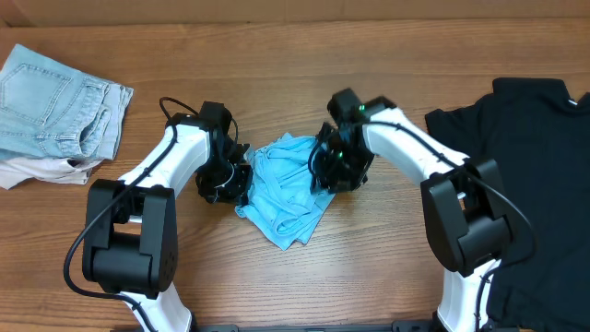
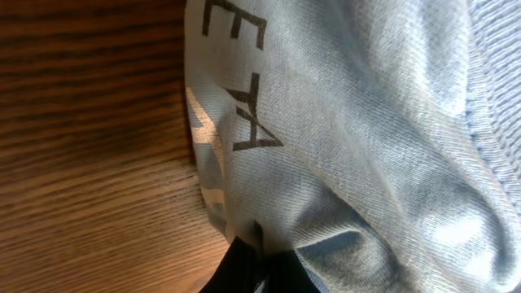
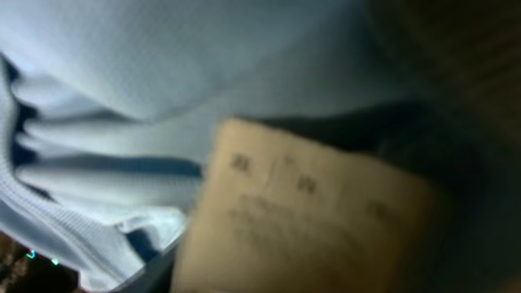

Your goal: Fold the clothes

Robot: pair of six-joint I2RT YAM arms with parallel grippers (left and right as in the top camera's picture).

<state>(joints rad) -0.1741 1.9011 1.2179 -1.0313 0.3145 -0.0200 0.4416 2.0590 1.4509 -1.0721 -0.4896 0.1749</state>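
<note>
The sky-blue T-shirt [image 1: 286,189] lies bunched in the middle of the table between both arms. My left gripper [image 1: 241,177] is at its left edge. In the left wrist view its black fingertips [image 2: 244,264] are pinched together on a fold of the blue fabric [image 2: 366,122], which bears dark printed letters. My right gripper [image 1: 323,171] is pressed into the shirt's right edge. The right wrist view is filled by blue cloth [image 3: 163,73] and a tan label [image 3: 309,212] very close up, and the fingers do not show clearly there.
A black T-shirt [image 1: 535,166] is spread at the right side of the wooden table [image 1: 277,55]. A pale denim piece [image 1: 55,106] lies at the far left on top of an off-white piece [image 1: 37,169].
</note>
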